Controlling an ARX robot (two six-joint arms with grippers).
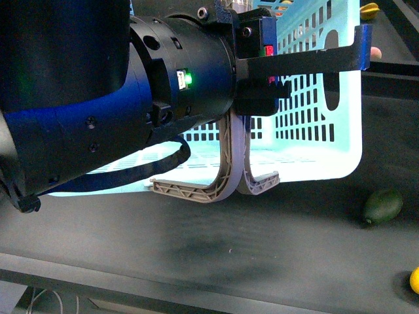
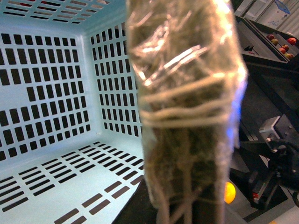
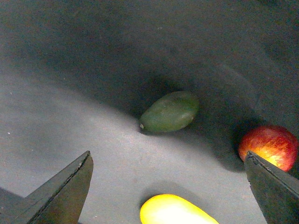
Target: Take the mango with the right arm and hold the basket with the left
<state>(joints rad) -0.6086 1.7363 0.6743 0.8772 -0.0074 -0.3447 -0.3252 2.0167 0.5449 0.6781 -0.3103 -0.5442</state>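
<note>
In the front view my bulky black left arm [image 1: 98, 98] fills the upper left. It is stretched so that the left gripper [image 1: 281, 72] meets the rim of the large pale turquoise slotted plastic basket [image 1: 327, 131], to steady it. I cannot tell whether it is clamped on that rim. The small bright yellow oval mango [image 1: 414, 280] sits in the lower right corner, below a dark green oval fruit [image 1: 383, 206]. In the left wrist view a blurred film-wrapped shape [image 2: 187, 116], probably my own padded finger, hides much of the basket's inside. In the right wrist view my right gripper [image 3: 168, 156] hangs well above the dark tabletop [image 3: 70, 116]. Its jaws are spread wide with the mango still well below them, not yet placed for a grasp. The green fruit and a red apple [image 3: 268, 147] lie beyond.
</note>
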